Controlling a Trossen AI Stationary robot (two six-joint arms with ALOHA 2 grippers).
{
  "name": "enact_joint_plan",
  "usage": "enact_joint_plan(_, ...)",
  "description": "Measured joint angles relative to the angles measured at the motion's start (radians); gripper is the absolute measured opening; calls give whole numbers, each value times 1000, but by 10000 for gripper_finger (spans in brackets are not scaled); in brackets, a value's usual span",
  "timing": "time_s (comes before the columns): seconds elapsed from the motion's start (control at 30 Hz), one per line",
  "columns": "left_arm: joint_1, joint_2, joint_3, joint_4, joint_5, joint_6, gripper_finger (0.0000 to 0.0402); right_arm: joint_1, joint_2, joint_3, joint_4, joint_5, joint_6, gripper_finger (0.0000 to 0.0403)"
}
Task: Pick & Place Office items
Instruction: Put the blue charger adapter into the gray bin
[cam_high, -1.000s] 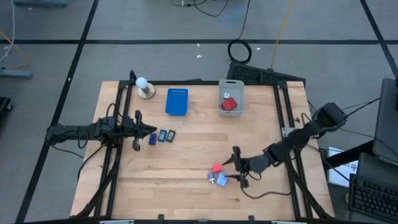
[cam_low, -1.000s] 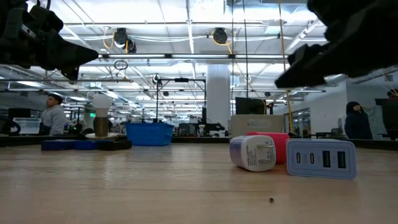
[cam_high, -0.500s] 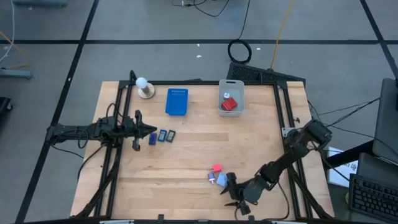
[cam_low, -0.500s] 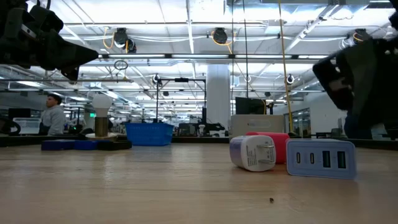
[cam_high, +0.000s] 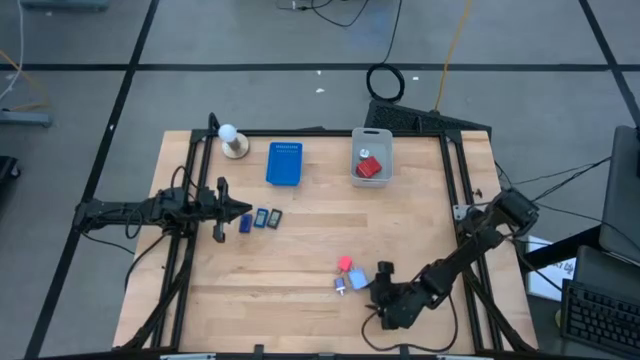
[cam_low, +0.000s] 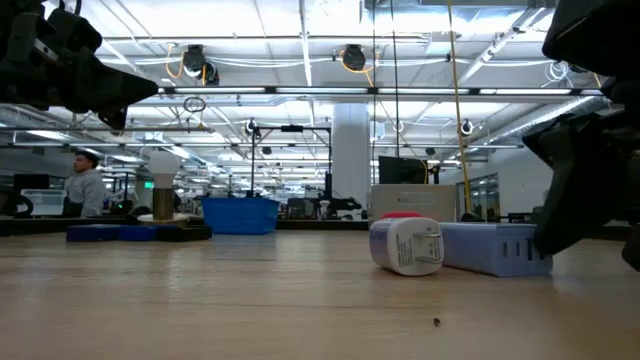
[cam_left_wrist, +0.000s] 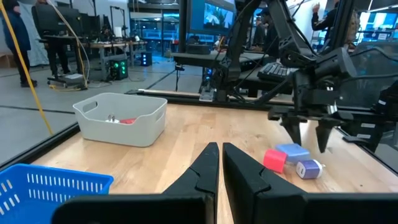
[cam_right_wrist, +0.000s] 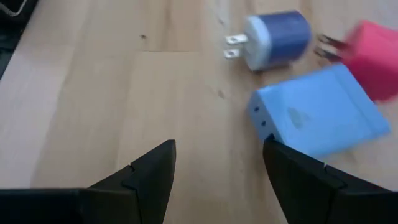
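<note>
Office items lie in two groups on the table (cam_high: 320, 230). Near the front edge three chargers sit close together: a light-blue block charger (cam_right_wrist: 320, 112), a small blue-and-white plug charger (cam_right_wrist: 270, 38) and a red charger (cam_right_wrist: 372, 57). The right pincer (cam_high: 381, 273) hangs low just beside the light-blue block, and its fingers (cam_right_wrist: 144, 171) stand well apart with nothing between them. In the right wrist view the block lies off to one side of the gap, not inside it.

This is where the risk seems to be. If the pincer goes down as it is, one finger may land on top of the block or push it against the plug charger and the red one, because the three pieces almost touch. A push could also roll the round plug charger away, toward the table edge. The block looks wide and flat, so a grip across its long side may slip.

The left pincer (cam_left_wrist: 219, 163) waits near three small dark-blue pieces (cam_high: 259, 219) on the left side, with its fingers nearly together and holding nothing. The grey bin (cam_high: 371, 157) at the far side already has some items in it.
</note>
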Motion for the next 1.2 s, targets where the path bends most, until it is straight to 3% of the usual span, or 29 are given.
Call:
enact_joint_plan(0.33,0,0,0,0,0,0,21,-13,-35,0,-137,176,230,235)
enact_joint_plan(0.7,0,0,0,0,0,0,21,-35,-35,0,-131,205,71,235)
enact_joint_plan(0.93,0,0,0,0,0,0,21,-83,-35,0,-121,200,12,242)
enact_joint_plan(1.2,0,0,0,0,0,0,21,-131,-35,0,-118,72,24,317)
